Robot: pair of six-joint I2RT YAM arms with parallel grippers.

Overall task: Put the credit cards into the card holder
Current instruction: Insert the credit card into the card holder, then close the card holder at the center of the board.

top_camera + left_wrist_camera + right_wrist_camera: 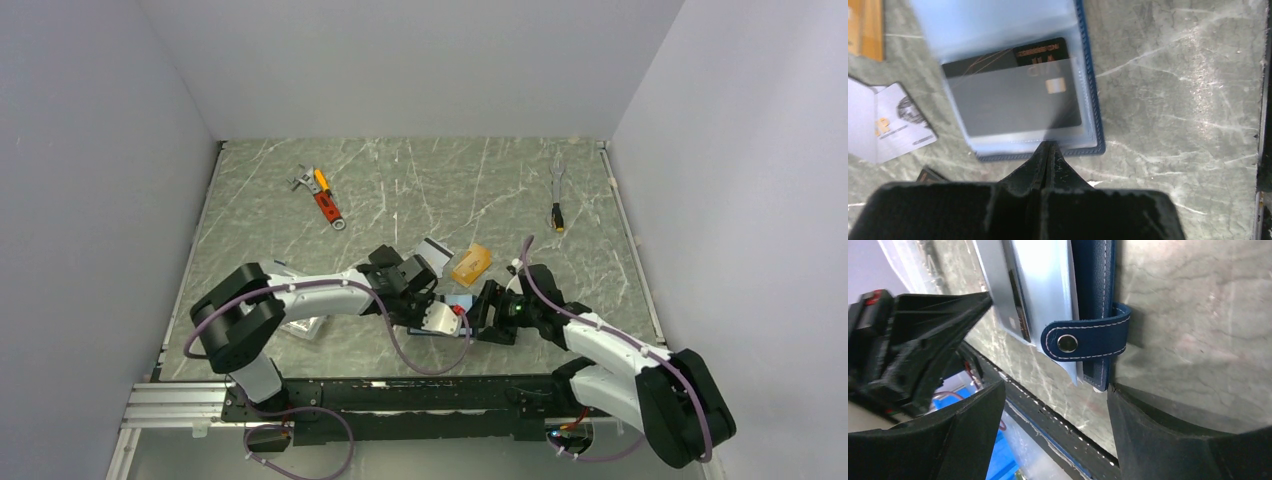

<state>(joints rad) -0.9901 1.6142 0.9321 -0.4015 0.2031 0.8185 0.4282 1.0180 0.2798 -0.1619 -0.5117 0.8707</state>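
The card holder (1093, 105) lies open on the table, navy with clear inner pockets. A black credit card (1013, 95) sits most of the way inside one pocket, its top strip showing above the pocket's rim. My left gripper (1048, 148) is shut, its tips pinching the near edge of that clear pocket. My right gripper (1054, 390) is open at the holder's snap tab (1083, 340), with nothing held between its fingers. The silver-white card (895, 122) and the orange card (471, 264) lie loose on the table beyond the holder (458, 300).
An orange-handled tool (322, 197) lies at the back left and a wrench and a dark-handled screwdriver at the back right. A clear plastic box (300, 326) sits under the left arm. The table's front rail (400, 385) runs just in front of both grippers.
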